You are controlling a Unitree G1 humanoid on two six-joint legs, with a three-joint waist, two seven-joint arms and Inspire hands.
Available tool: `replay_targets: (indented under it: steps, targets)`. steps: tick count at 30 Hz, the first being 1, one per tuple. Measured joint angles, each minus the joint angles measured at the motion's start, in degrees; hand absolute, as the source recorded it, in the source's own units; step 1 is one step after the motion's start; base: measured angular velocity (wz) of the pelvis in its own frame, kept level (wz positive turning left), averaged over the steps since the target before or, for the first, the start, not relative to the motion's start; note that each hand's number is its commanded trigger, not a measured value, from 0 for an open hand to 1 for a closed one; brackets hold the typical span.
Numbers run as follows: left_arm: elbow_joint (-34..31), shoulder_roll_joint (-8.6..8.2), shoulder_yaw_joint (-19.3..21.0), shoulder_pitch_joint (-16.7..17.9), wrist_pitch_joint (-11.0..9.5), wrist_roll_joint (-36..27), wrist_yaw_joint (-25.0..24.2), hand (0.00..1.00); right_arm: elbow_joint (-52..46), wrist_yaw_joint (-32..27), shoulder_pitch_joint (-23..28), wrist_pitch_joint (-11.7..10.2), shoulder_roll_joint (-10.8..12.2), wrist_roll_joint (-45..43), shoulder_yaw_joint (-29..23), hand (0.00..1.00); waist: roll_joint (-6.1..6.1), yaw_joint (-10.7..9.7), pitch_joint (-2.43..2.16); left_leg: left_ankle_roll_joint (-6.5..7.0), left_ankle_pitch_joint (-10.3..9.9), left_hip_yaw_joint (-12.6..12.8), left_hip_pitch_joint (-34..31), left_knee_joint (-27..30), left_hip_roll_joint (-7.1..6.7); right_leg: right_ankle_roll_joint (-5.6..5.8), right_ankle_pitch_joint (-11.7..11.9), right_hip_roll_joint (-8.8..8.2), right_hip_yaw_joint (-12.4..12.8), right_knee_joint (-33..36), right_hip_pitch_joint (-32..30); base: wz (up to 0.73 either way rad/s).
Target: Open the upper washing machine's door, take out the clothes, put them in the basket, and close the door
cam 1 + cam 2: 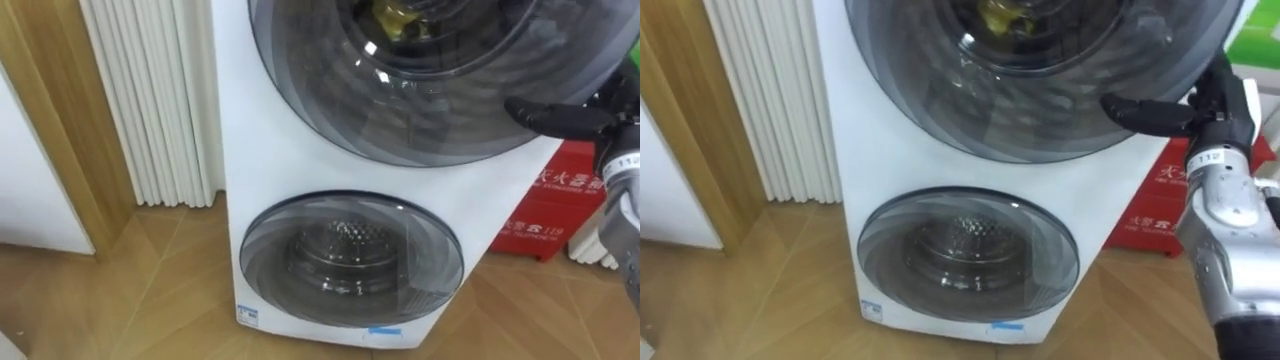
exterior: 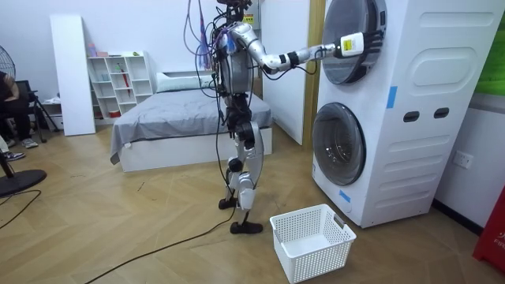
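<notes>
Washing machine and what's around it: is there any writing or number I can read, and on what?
Some reads clearly.
Red box: white characters, partly readable, with the number 119.
Sticker low on the washing machine: too small to read.
Tag by the right hand: reads 112.

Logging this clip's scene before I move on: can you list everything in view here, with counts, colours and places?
washing machine: one, white, two stacked drums, before the robot
upper door: one, dark tinted, top drum
lower door: one, dark tinted, bottom drum
yellow item: one, behind the upper door's glass
basket: one, white, floor before the machine
red box: one, floor right of the machine
ribbed panel: one, white, left of the machine
bed: one, grey cover, behind the robot
person: one, seated at the room view's left edge
right hand: one, black, at the upper door's right rim
</notes>
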Motion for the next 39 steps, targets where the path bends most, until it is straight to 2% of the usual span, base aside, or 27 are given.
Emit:
replay_targets:
  steps: [7,14,20,23,26,28,31,34,36,39]
  targets:
    - [2.7,-0.03,-0.1,-2.2,-2.1,0.5,0.1,0.0,-12.3,-0.7,3.8,0.0,0.2,-1.7,0.2,0.0,0.13,-0.5,0.1,0.0,0.0,-0.1,0.4,-0.1,0.02,-0.19,0.1,0.31,1.2,0.0,-0.1,-0.12]
    - [3.7,-0.07,-1.3,-2.2,-2.3,0.5,0.2,0.0,-18.4,-0.7,6.3,0.0,0.5,-3.6,0.1,0.0,0.3,-0.9,0.18,0.0,0.0,0.2,0.5,-0.1,0.07,-0.38,0.2,0.42,1.5,0.0,-0.2,-0.02]
    - [4.0,0.02,-2.7,-2.4,-2.3,0.6,2.1,0.0,-23.4,0.5,10.1,-0.5,1.1,-3.7,0.6,0.0,0.75,-0.9,0.22,-0.03,0.0,1.5,1.2,-0.3,0.7,-0.95,0.6,0.94,1.8,0.0,-0.1,-0.09]
    - [4.1,-0.01,-4.7,-2.8,-2.6,0.5,2.6,0.0,-26.0,1.9,12.7,-2.3,1.1,-3.5,1.2,0.0,1.62,-1.1,0.25,-0.16,0.0,1.6,1.3,-0.4,0.92,-1.21,0.8,1.18,1.9,-0.1,0.0,-0.07]
    - [4.2,0.0,-6.0,-2.7,-3.2,0.5,3.5,0.0,-29.7,3.0,15.8,-3.6,2.5,-5.1,1.2,0.0,2.57,-1.2,0.17,-0.72,-0.3,1.8,1.3,-0.8,1.16,-1.32,0.9,1.49,2.2,-0.1,-0.2,-0.03]
    - [4.2,0.11,-6.2,-2.8,-3.3,0.2,3.9,0.0,-30.6,3.6,17.0,-4.8,3.5,-5.0,1.3,0.0,2.64,-1.2,0.15,-0.84,-0.3,2.0,1.3,-0.8,1.29,-1.44,1.0,1.66,2.5,-0.2,-0.3,-0.05]
    - [4.4,0.09,-6.2,-2.4,-3.4,-0.2,3.9,0.0,-32.1,4.5,18.7,-6.2,5.9,-4.7,1.2,0.0,2.6,-1.5,0.08,-0.97,-0.4,2.3,1.3,-0.7,1.51,-1.63,1.1,1.94,2.8,-0.2,-0.4,-0.05]
    - [5.6,0.07,-6.4,-2.3,-4.0,-1.1,3.9,0.0,-32.1,5.7,20.4,-9.2,8.2,-3.6,1.4,0.0,2.69,-2.1,0.04,-1.0,-0.3,2.2,1.3,0.0,1.55,-1.66,1.1,1.97,2.8,-0.2,-0.2,0.0]
    - [6.5,-0.23,-7.1,-2.4,-4.3,-1.5,4.6,0.0,-32.0,7.4,23.0,-11.7,10.0,-2.1,1.8,0.0,2.81,-2.5,-0.18,-1.0,-0.3,2.4,1.4,0.0,1.53,-1.66,1.1,1.96,2.9,-0.3,-0.1,0.0]
    - [6.4,-0.96,-7.7,-2.0,-4.4,-1.5,5.4,0.0,-31.9,9.6,26.3,-12.6,12.2,-0.9,2.3,0.0,3.01,-2.6,-0.08,-1.0,-0.3,2.7,1.4,-0.1,1.51,-1.64,1.1,1.91,2.9,-0.3,-0.2,-0.01]
